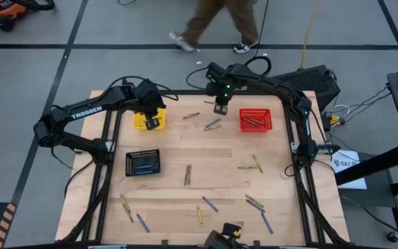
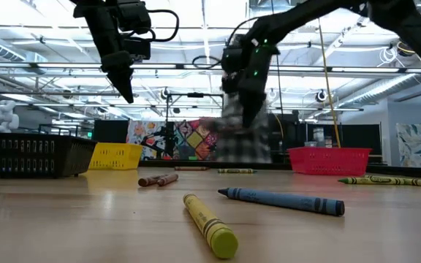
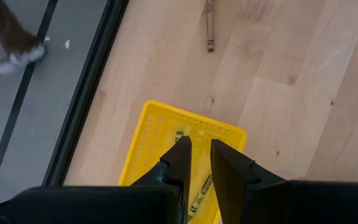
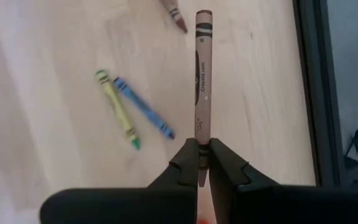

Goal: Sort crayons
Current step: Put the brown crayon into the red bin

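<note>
My right gripper (image 1: pixel 220 107) hangs above the table's far middle, shut on a brown crayon (image 4: pixel 202 68). Under it on the wood lie a yellow crayon (image 4: pixel 120 109) and a blue crayon (image 4: pixel 143 107), side by side. Another brown crayon (image 1: pixel 191 115) lies farther left. My left gripper (image 3: pixel 196 144) stands high over the yellow basket (image 3: pixel 160 124), its fingers a narrow gap apart and empty; a yellow crayon (image 3: pixel 201 186) lies in that basket. The red basket (image 1: pixel 242 119) and black basket (image 1: pixel 130 164) hold crayons too. Several crayons (image 1: pixel 254 202) are scattered over the near half. My right gripper pinches the brown crayon by one end (image 4: pixel 202 134) between its two fingertips. The fingers point steeply down, and the crayon lies roughly level, across their line. It hangs clear of the table.
Dark frame rails (image 1: pixel 106 149) run along the table's left and right sides. A person's legs (image 1: pixel 216 24) pass on the floor beyond the far edge. Two brown crayons (image 1: pixel 187 174) lie mid-table; other crayons lie between the yellow and red baskets.
</note>
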